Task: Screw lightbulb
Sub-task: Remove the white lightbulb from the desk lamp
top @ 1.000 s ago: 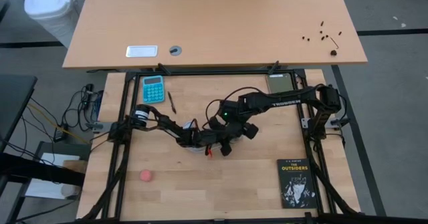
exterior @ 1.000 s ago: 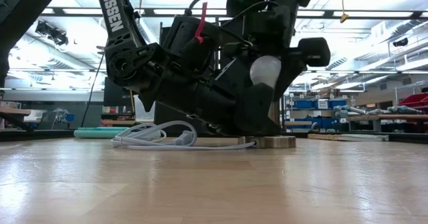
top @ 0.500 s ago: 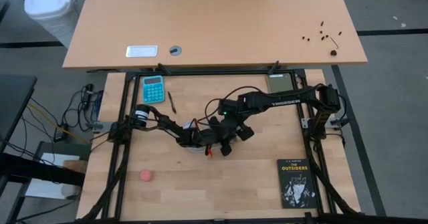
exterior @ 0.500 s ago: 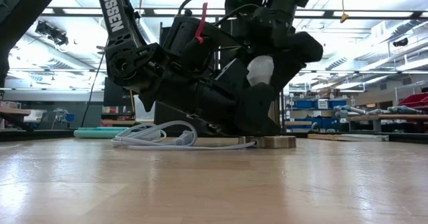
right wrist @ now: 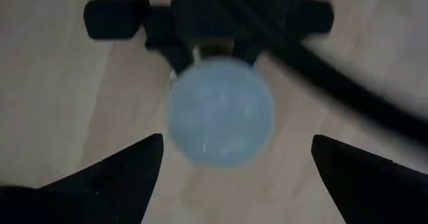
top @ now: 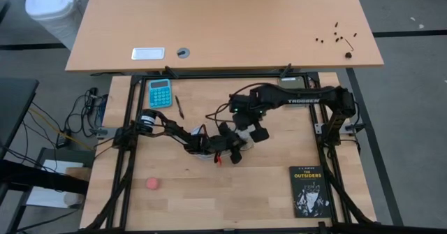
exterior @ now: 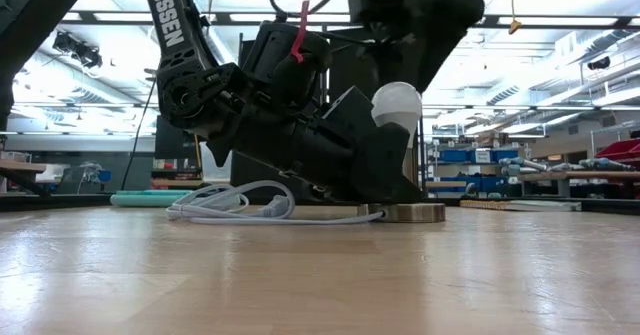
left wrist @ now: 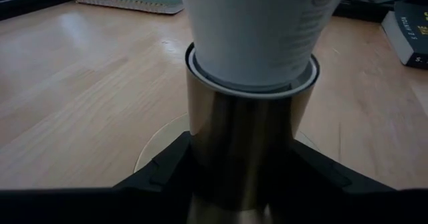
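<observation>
The small white frosted lightbulb [exterior: 396, 103] stands upright in a shiny brass-coloured metal socket [left wrist: 249, 140] near the middle of the light wooden table [top: 265, 185]; its round top points up, and its narrow end sits inside the socket's rim; the socket has a flat round base [exterior: 410, 212] lying on the table, and a white cord [exterior: 235, 204] trails away from it along the wood.

The left gripper [left wrist: 234, 177] is low at the table and clenched tight around the socket's metal tube, one dark finger on each side; the right gripper [right wrist: 231, 177] hangs just above the bulb with its two dark fingers [right wrist: 110, 177] spread wide apart and not touching the glass; the bulb shows between them from above.

Elsewhere on the table lie a teal calculator [top: 160, 92], a black pen [top: 179, 107], a small pink ball [top: 153, 184] and a black book [top: 309, 191] with white letters; all are well apart from the bulb.
</observation>
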{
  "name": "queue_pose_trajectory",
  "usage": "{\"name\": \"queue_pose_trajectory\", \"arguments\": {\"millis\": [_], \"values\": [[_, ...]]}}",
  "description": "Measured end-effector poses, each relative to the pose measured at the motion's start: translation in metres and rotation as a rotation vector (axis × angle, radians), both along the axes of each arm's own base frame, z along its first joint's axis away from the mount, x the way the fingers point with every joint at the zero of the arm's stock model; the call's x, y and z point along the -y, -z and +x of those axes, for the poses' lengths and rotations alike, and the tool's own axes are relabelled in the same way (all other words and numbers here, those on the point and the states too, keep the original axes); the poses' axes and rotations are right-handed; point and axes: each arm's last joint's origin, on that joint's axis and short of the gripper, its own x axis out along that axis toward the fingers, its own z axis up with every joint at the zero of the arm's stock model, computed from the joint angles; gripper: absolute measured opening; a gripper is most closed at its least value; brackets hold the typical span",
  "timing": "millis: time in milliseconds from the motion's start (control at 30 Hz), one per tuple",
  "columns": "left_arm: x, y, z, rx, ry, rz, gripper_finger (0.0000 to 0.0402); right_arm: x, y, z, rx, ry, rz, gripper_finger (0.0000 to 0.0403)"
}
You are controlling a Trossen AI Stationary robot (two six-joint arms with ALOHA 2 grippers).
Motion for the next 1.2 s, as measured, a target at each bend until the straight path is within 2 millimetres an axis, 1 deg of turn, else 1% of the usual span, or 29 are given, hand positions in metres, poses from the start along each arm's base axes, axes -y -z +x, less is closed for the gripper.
{"name": "queue_pose_trajectory", "arguments": {"millis": [100, 167, 267, 333, 400, 600, 700, 767, 867, 967, 1067, 1200], "values": [[0.0, 0.0, 0.0, 0.0, 0.0, 0.0, 0.0188, 0.002, -0.007, -0.007, -0.072, 0.119, 0.019, 0.0394], [0.0, 0.0, 0.0, -0.001, 0.0, -0.001, 0.0188, 0.005, -0.009, -0.013, -0.128, 0.265, 0.05, 0.0394], [0.0, 0.0, 0.0, -0.004, -0.001, -0.003, 0.0188, 0.01, -0.007, -0.02, -0.224, 0.534, 0.155, 0.0393], [0.0, 0.001, 0.0, -0.006, -0.003, -0.005, 0.0188, 0.011, -0.003, -0.023, -0.261, 0.658, 0.206, 0.0392], [0.0, 0.001, 0.0, -0.008, -0.004, -0.005, 0.0188, 0.007, 0.001, -0.022, -0.253, 0.744, 0.231, 0.0393], [0.0, 0.001, 0.0, -0.002, -0.012, -0.023, 0.0188, -0.017, 0.004, -0.012, -0.133, 0.832, 0.252, 0.0393], [0.0, 0.001, 0.0, -0.002, -0.013, -0.024, 0.0188, -0.027, 0.004, -0.009, -0.074, 0.873, 0.173, 0.0394], [0.0, 0.001, 0.0, -0.002, -0.014, -0.025, 0.0188, -0.03, 0.005, -0.008, -0.041, 0.895, 0.119, 0.0394], [0.0, 0.001, 0.0, -0.002, -0.014, -0.026, 0.0188, -0.029, 0.006, -0.004, 0.004, 0.944, 0.108, 0.0394], [0.0, 0.001, 0.0, -0.003, -0.014, -0.025, 0.0188, -0.026, 0.008, -0.003, 0.008, 0.973, 0.11, 0.0394], [0.0, 0.001, 0.0, -0.003, -0.014, -0.025, 0.0188, -0.023, 0.017, -0.005, -0.015, 1.003, 0.12, 0.0394], [0.0, 0.001, 0.0, -0.003, -0.014, -0.025, 0.0188, -0.023, 0.029, -0.002, -0.01, 0.993, 0.167, 0.0394]]}}
